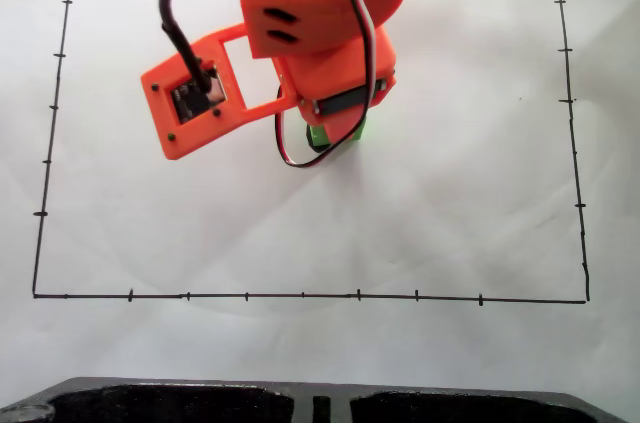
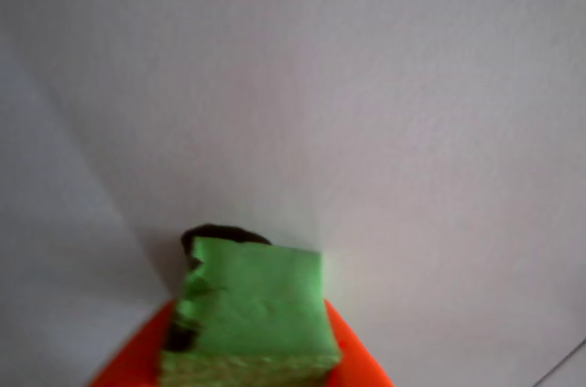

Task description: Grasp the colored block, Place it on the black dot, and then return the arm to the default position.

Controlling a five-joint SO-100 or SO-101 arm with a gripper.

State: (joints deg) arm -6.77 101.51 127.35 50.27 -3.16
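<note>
In the fixed view the orange arm [image 1: 310,13] reaches down over the middle of the white paper. A sliver of the green colored block [image 1: 337,135] shows under its gripper [image 1: 335,141]. In the wrist view the colored block [image 2: 252,314] fills the lower centre. It rests against the orange finger [image 2: 359,364], whose edges show on both sides of it. The black dot [image 2: 218,235] peeks out just behind the block's far top edge, and the block covers most of it. The gripper looks shut on the block, low over the paper.
A thin black border line [image 1: 300,295] with tick marks frames the white paper [image 1: 470,193]. A black moulded object [image 1: 200,401] lies along the near edge of the fixed view. A flat orange bracket with the camera board [image 1: 195,98] sticks out to the left in the fixed view.
</note>
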